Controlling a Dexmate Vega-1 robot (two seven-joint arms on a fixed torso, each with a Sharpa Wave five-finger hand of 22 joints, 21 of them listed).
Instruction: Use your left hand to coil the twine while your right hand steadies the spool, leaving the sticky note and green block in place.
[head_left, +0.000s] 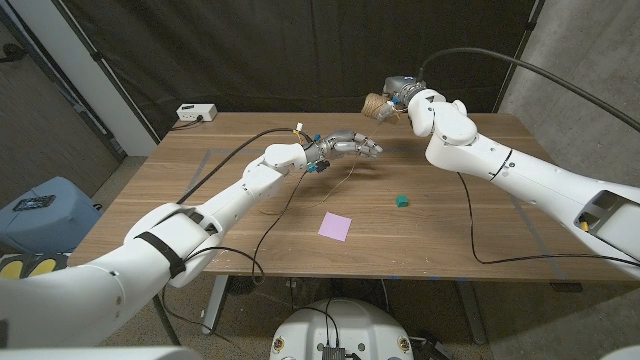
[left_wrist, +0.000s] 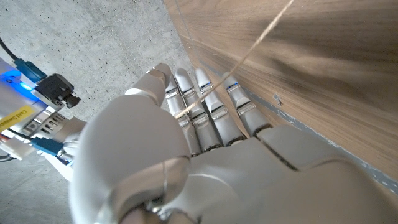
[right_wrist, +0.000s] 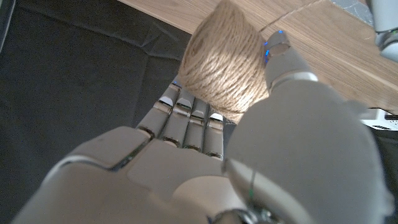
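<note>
My right hand (head_left: 403, 92) grips the spool (head_left: 375, 104) of tan twine, lifted at the table's far edge. In the right wrist view the spool (right_wrist: 224, 59) sits between the thumb and the fingers of that hand (right_wrist: 249, 162). My left hand (head_left: 345, 147) hovers over the middle of the table, fingers stretched toward the spool. A thin strand of twine (head_left: 347, 178) hangs from it to the wood. In the left wrist view the strand (left_wrist: 249, 53) runs across the fingers (left_wrist: 208, 109) by the thumb. The green block (head_left: 402, 201) and the pink sticky note (head_left: 335, 226) lie nearer the front.
A white box (head_left: 196, 113) sits at the back left corner of the wooden table (head_left: 200, 190). Black cables trail over the table from both arms, one (head_left: 470, 225) on the right and one (head_left: 268, 215) left of the sticky note.
</note>
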